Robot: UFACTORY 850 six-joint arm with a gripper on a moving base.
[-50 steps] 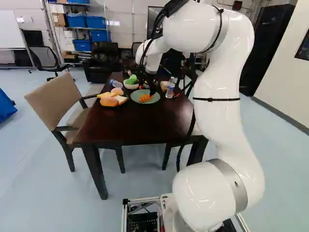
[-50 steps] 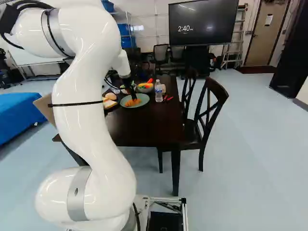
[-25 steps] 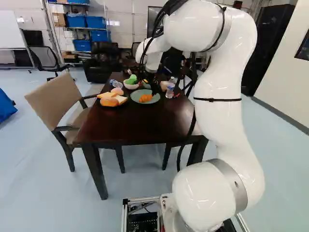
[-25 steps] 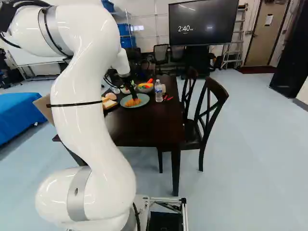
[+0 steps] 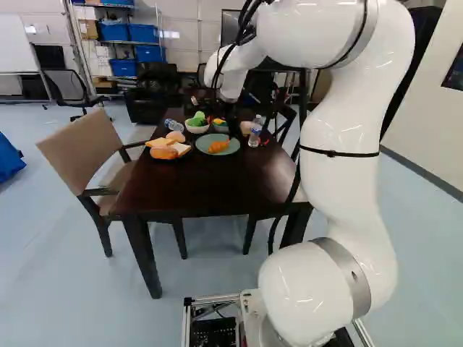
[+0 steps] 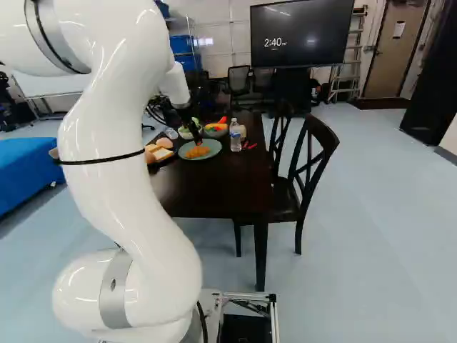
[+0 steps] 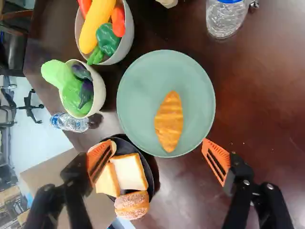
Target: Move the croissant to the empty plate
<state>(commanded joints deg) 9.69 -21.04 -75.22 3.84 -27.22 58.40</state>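
Taking twelve o'clock as straight ahead of the two-fingered black gripper (image 7: 157, 159) in the wrist view. Seeing the golden-orange, pointed croissant (image 7: 169, 121) lying on the round, pale green plate (image 7: 143, 81), slightly toward six o'clock from its middle, and stretching nearly from twelve to six. Holding the gripper wide open, with nothing gripped, and having one orange pad toward eight o'clock from the croissant, the other toward four.

Judging the placing as finished, because of seeing no other food on this green plate, and so calling for a calm retreat. For doing it well, lifting straight up first, leaving both pads spread until well clear of the food and rim, and only afterwards turning aside.

Minding the side toward seven o'clock from the green plate, for seeing there the black plate (image 7: 151, 177) carrying white bread slices (image 7: 128, 171); possibly risking a brush with a low finger. Also avoiding the pale bowl of colourful vegetables (image 7: 107, 34) toward eleven and the clear plastic bottle (image 7: 226, 20) toward one, both standing on the dark brown wooden tabletop (image 7: 262, 105).
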